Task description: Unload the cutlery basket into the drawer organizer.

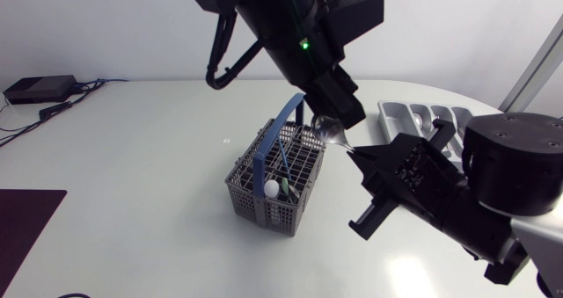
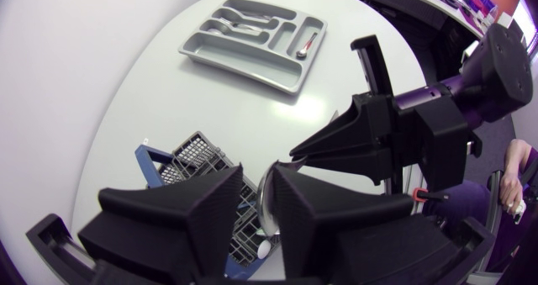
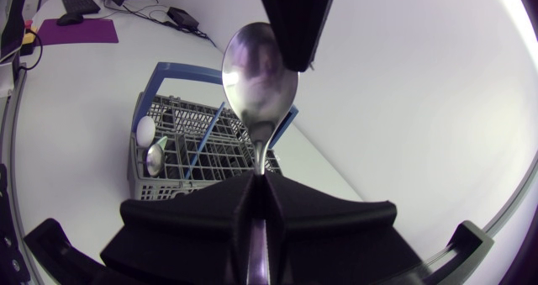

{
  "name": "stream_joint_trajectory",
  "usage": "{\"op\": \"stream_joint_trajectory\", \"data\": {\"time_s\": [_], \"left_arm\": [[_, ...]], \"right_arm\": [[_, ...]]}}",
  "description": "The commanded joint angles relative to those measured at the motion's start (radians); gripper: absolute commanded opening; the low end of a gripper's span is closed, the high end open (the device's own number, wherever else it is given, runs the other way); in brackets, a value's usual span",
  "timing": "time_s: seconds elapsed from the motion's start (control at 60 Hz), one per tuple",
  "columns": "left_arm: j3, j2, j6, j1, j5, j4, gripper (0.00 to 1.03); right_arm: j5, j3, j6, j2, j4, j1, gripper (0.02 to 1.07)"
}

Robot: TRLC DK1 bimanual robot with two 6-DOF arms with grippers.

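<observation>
Nearest, my right gripper (image 3: 259,182) is clamped on the handle of a metal spoon (image 3: 259,75), which it grasps from both sides and holds in the air, bowl pointing away from it. The bowl's far end meets my left gripper (image 2: 259,184), which comes down from the far side; I cannot tell whether that one is grasping the bowl or only lies against it. The spoon hangs just above the right edge of the grey cutlery basket (image 1: 264,197), which stands on the white table (image 1: 132,157) with its blue handle (image 1: 268,144) upright. A white-tipped utensil (image 1: 272,189) and a second spoon (image 3: 155,157) stand inside the basket. Farther off to the right lies the grey drawer organizer (image 2: 244,71), with cutlery in its compartments, including a red-handled piece (image 2: 304,45).
</observation>
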Motion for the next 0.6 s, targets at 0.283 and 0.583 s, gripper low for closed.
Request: {"op": "stream_joint_trajectory", "data": {"time_s": [0.283, 0.583], "left_arm": [[0.165, 0.028, -0.064, 0.087, 0.012, 0.048, 0.98], [-0.008, -0.084, 0.039, 0.171, 0.018, 0.137, 0.98]], "right_arm": [[-0.050, -0.030, -0.012, -0.052, -0.087, -0.091, 0.10], [-0.364, 0.060, -0.033, 0.098, -0.102, -0.605, 0.10]]}}
